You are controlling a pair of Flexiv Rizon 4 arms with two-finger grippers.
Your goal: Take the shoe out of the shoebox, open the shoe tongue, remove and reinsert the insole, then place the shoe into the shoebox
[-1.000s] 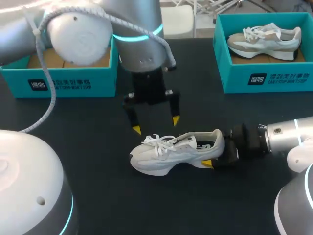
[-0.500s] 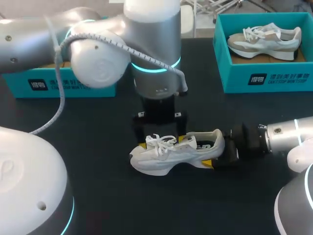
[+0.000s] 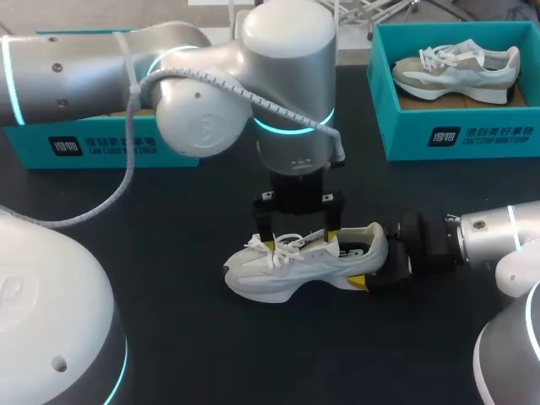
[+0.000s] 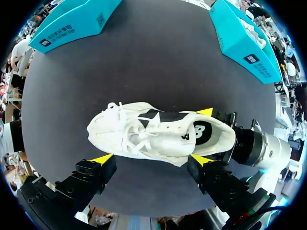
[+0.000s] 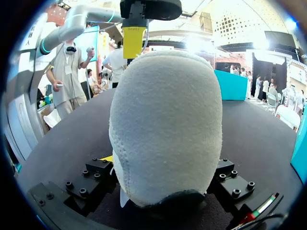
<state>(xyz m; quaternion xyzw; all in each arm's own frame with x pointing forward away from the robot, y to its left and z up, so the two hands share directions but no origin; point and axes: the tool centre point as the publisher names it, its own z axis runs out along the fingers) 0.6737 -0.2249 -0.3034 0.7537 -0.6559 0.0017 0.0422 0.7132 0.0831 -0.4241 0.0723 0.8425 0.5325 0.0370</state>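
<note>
A white shoe (image 3: 295,263) lies on its sole on the black table, toe toward my left. My right gripper (image 3: 377,272) is shut on its heel, one yellow tip showing at the near side. In the right wrist view the heel (image 5: 165,120) fills the gap between both fingers (image 5: 98,173). My left gripper (image 3: 299,242) hangs open just above the laces and tongue, its fingers spread along the shoe. From the left wrist view the shoe (image 4: 158,134) lies under the open left gripper (image 4: 151,158), whose tips are clear of it; the dark insole (image 4: 168,116) shows inside.
A teal shoebox (image 3: 118,145) stands at the back left behind my left arm. A second teal box (image 3: 460,135) at the back right holds another pale shoe (image 3: 456,67). My left arm's big joints hang over the table's middle.
My left arm has swung to the right and come down, bringing its open gripper from behind the shoe's toe to just over the laces. The right gripper and the shoe have stayed put.
</note>
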